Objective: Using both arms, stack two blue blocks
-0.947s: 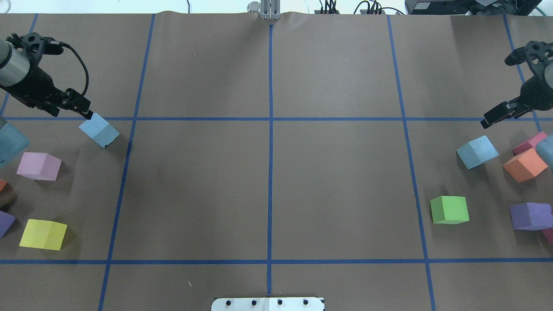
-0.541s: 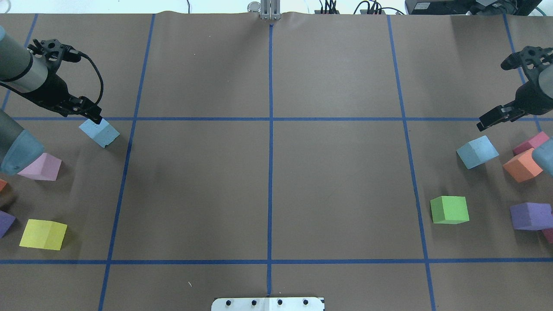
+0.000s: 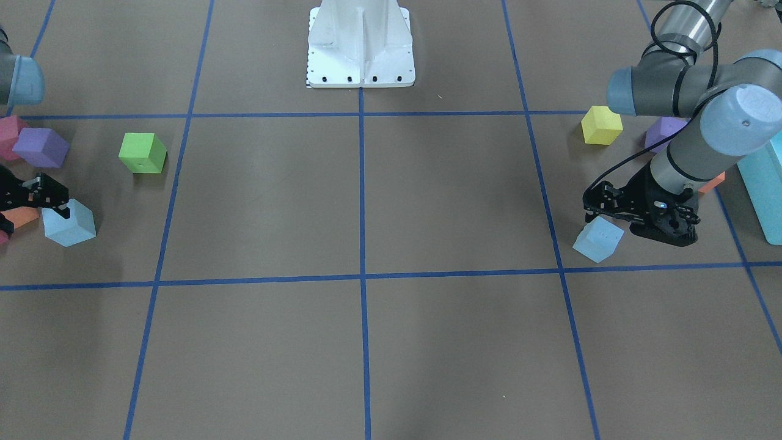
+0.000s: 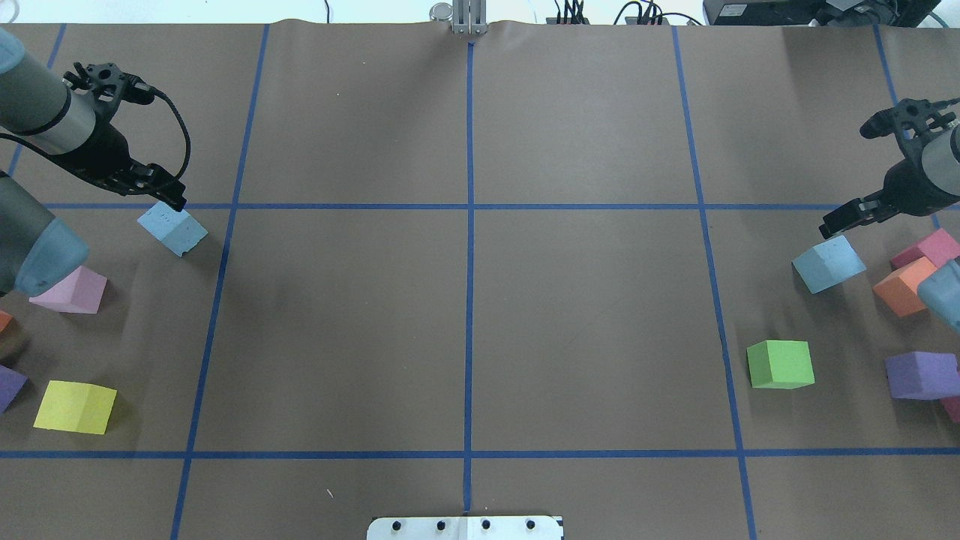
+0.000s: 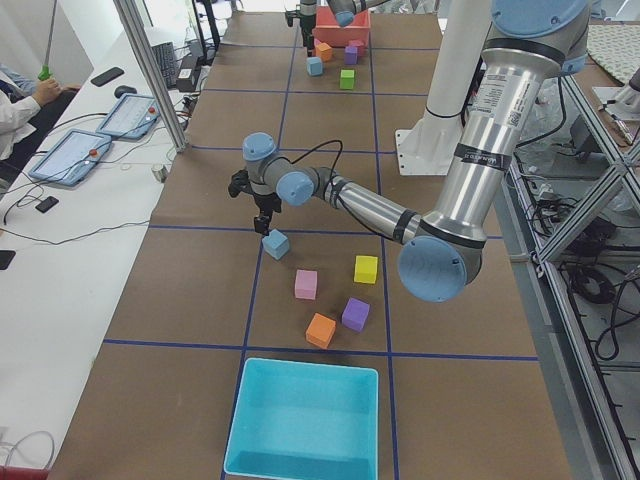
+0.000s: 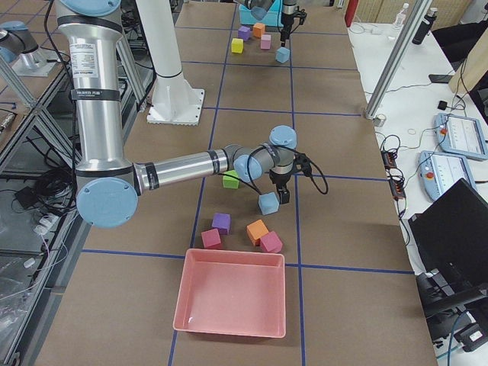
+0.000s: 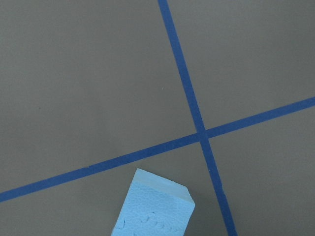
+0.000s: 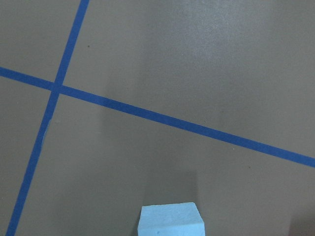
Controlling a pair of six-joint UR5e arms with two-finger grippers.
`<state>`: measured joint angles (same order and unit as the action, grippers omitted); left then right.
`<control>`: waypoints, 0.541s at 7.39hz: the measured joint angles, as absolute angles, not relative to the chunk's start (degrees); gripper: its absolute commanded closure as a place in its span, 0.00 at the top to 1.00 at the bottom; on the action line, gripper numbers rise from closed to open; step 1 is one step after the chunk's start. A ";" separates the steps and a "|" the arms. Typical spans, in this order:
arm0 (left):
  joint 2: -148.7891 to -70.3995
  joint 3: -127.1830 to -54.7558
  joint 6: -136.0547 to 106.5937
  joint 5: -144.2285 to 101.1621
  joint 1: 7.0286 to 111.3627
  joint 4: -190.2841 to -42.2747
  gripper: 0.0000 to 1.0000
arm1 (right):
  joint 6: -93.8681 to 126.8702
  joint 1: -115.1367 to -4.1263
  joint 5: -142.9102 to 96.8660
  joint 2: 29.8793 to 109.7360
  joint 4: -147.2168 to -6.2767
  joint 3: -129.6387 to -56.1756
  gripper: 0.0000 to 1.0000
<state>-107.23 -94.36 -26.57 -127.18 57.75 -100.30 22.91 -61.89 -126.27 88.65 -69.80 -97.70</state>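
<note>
One pale blue block (image 4: 172,229) lies on the table's left side, also in the front view (image 3: 598,239) and at the bottom of the left wrist view (image 7: 152,206). My left gripper (image 4: 174,201) hangs just above its far edge and looks open and empty. The second blue block (image 4: 828,263) lies on the right side, also in the front view (image 3: 69,223) and at the bottom of the right wrist view (image 8: 170,221). My right gripper (image 4: 836,221) hovers just beyond it and looks open and empty. Neither wrist view shows any fingers.
A pink cube (image 4: 71,291) and a yellow cube (image 4: 75,406) lie near the left block. Green (image 4: 781,364), orange (image 4: 904,286), magenta (image 4: 930,247) and purple (image 4: 921,375) cubes lie near the right block. A turquoise bin (image 5: 305,420) and a pink bin (image 6: 232,301) stand at the table's ends.
My left gripper has moved right, over the left blue block's far edge. My right gripper has moved left and closer to the right blue block. Both blocks have stayed in place.
</note>
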 measured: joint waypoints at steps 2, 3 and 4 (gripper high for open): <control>-107.23 -94.33 -25.77 -127.16 57.75 -100.26 0.99 | 25.90 -60.24 -125.32 90.90 -64.09 -96.77 0.97; -107.09 -94.21 -24.41 -127.04 57.75 -100.23 0.99 | 27.95 -58.80 -124.10 91.20 -61.99 -96.39 0.97; -107.01 -94.00 -23.48 -126.89 57.76 -100.21 0.99 | 29.58 -57.63 -123.21 91.31 -60.25 -96.16 0.97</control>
